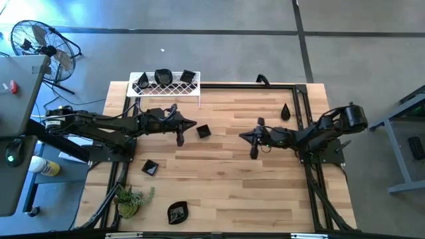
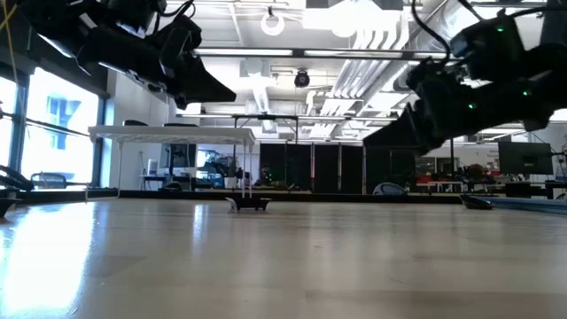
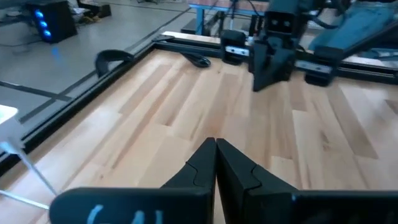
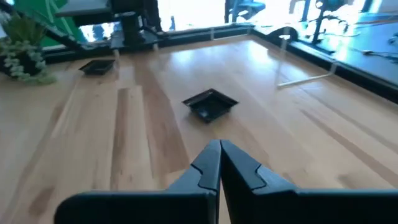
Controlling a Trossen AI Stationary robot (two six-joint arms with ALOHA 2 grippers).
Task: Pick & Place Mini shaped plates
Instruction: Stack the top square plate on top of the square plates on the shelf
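Observation:
Four glossy black mini plates lie flat on the wooden table: a square plate [image 1: 204,131] [image 4: 210,104] between the two grippers, another square plate [image 1: 150,167] [image 4: 96,66], a leaf-like plate [image 1: 177,212] near the near edge, and a teardrop plate [image 1: 285,111] at the far right. Three more plates [image 1: 163,77] sit on the white wire rack [image 1: 164,87]. My left gripper [image 1: 192,124] [image 3: 216,146] is shut and hovers just left of the middle square plate. My right gripper [image 1: 242,135] [image 4: 220,146] is shut, right of that plate, pointing at it.
A small green plant [image 1: 129,199] [image 4: 22,46] stands at the table's near left corner. A black metal frame [image 1: 249,84] runs along the far edge and down the right side. A square plate and the leaf-like plate lie between the grippers and the near edge. Both arms hang above the table top in the low view.

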